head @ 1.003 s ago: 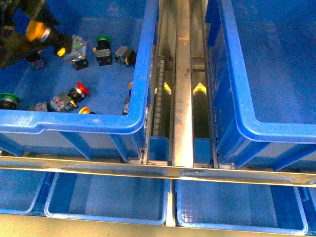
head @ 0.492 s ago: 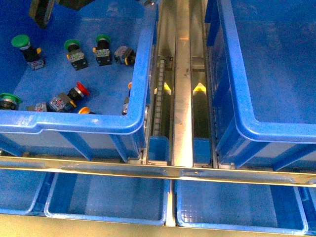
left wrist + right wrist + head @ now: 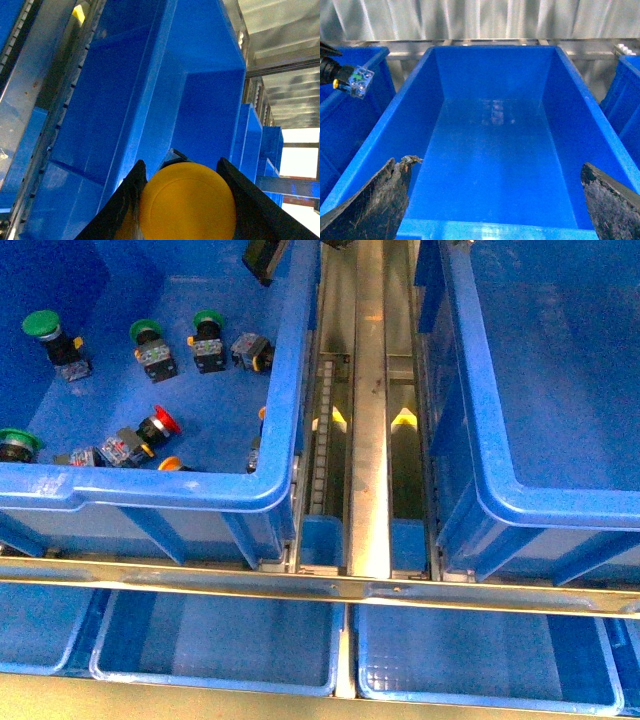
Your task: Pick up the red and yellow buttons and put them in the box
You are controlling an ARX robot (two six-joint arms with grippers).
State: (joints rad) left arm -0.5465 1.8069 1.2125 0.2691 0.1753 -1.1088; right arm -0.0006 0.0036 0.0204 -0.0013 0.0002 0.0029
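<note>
Left wrist view has the left gripper [image 3: 180,169] with its jaws clenched on a yellow button [image 3: 187,205], cap toward the camera. From the right wrist view, that button hangs left of the box [image 3: 490,75], clear of its rim, block end pointing at it. The drop therefore lies to the right. The right gripper [image 3: 492,165], jaws released and holding nothing, hovers over the box's near end.

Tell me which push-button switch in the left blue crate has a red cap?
The red-capped switch near the blue plastic crate's front wall; others show green or yellow.
</note>
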